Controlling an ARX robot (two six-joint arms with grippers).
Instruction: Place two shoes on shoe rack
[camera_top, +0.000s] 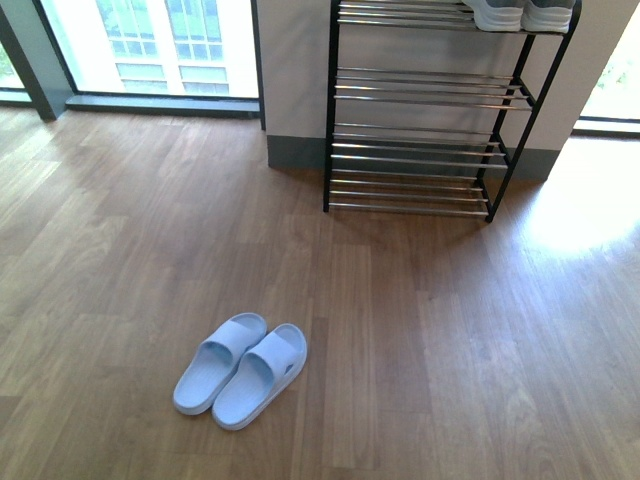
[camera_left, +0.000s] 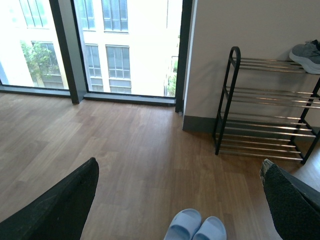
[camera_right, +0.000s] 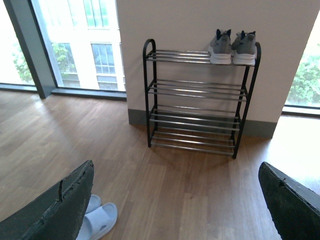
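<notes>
The pale blue slides (camera_top: 243, 368) lie side by side, touching, on the wooden floor (camera_top: 450, 350), well apart from the shoe rack (camera_top: 420, 100). The rack's top tier holds the grey sneakers (camera_right: 232, 47) at its right end. The left gripper (camera_left: 179, 167) and right gripper (camera_right: 176, 167) both have fingers spread wide, holding nothing. Best, I judge, to lower one gripper per slide, pinch each strap, and lift level toward a bare tier.

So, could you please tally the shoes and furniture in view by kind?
Shoe rack: 1
Grey sneakers: 2
Pale blue slides: 2
Total: 5
</notes>
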